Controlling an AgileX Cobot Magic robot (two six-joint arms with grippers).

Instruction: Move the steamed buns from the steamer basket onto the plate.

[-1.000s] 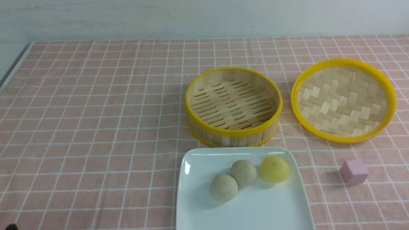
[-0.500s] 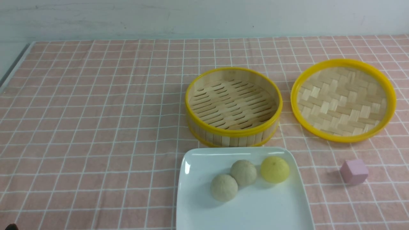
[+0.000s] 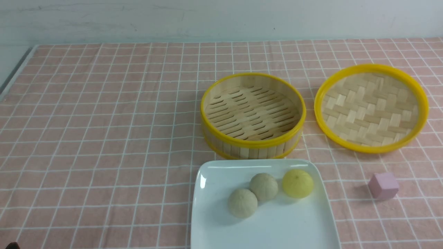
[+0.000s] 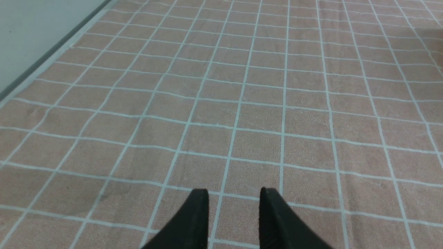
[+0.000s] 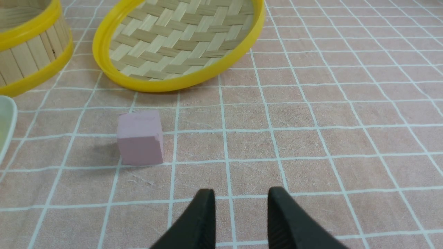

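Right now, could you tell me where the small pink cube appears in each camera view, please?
Front view: pink cube low on the right, on the cloth beside the plate.
Left wrist view: not in it.
Right wrist view: cube left of centre.
Shared landmark: the woven tray just beyond it.

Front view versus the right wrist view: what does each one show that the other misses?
Only the front view shows the three steamed buns lying on the plate and the steamer basket's empty slatted floor. Only the right wrist view shows the right gripper, jaws apart, holding nothing. Both show the woven tray, the pink cube, the basket and the checked cloth.
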